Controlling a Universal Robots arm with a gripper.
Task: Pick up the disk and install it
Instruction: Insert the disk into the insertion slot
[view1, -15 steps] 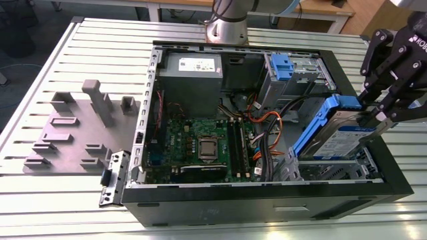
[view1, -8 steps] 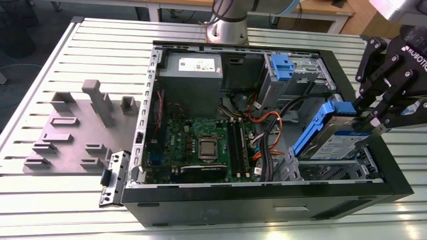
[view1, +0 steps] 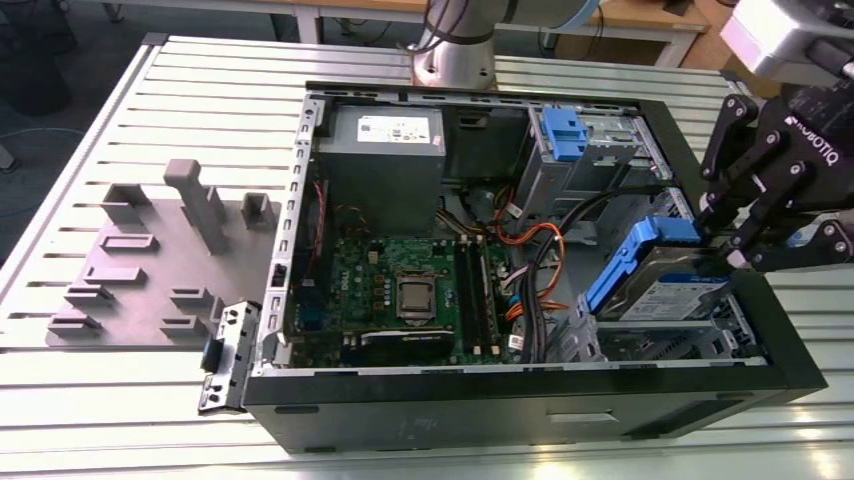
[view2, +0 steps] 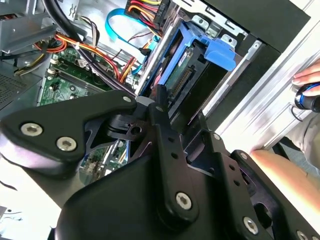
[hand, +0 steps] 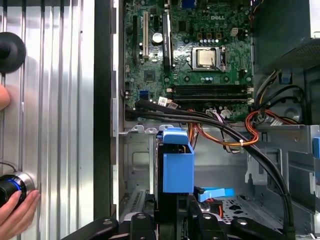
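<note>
The disk (view1: 663, 287) is a silver drive with a white-and-blue label and blue rails. It hangs tilted over the drive bay at the front right corner of the open computer case (view1: 534, 395). My gripper (view1: 729, 252) comes down from the exterior view's right and is shut on the disk's upper end. In the first wrist view the disk (hand: 175, 172) is seen edge-on, its blue rail rising between my fingers (hand: 196, 220). The second wrist view shows the disk (view2: 182, 70), with its connector, just past my gripper (view2: 180, 112).
Inside the case are a green motherboard (view1: 400, 290), a grey power supply (view1: 384, 140), loose cables (view1: 547, 250) and a fixed blue bracket (view1: 563, 132). A grey fixture (view1: 160, 260) stands on the slatted table. A person's hand (hand: 15, 212) rests beside the case.
</note>
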